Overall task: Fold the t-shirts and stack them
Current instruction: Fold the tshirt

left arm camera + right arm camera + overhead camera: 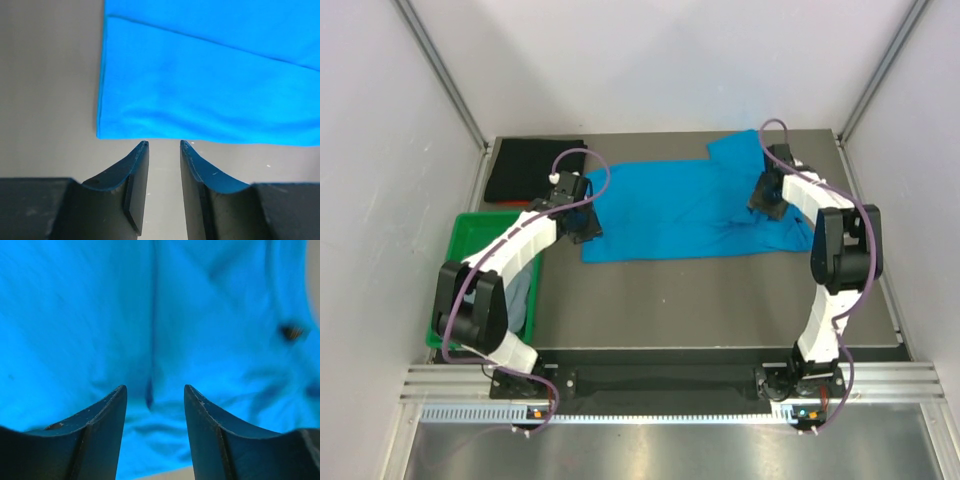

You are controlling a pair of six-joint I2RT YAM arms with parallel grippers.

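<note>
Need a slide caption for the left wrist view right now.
Left gripper open and empty, fingertips just short of the blue t-shirt's near edge on the grey table.

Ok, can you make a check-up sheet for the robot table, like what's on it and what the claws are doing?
Surface: grey table, flat.
Job's things: blue t-shirt spread mid-table, looks partly folded; black t-shirt folded at the far left corner; grey t-shirt in the bin.
Clutter: green bin at the table's left side.
Grippers: left gripper open, just off the blue t-shirt's edge; right gripper open above it, holding nothing.
Cables: purple cables loop along both arms.
Surroundings: white walls; metal rail at the near edge.
</note>
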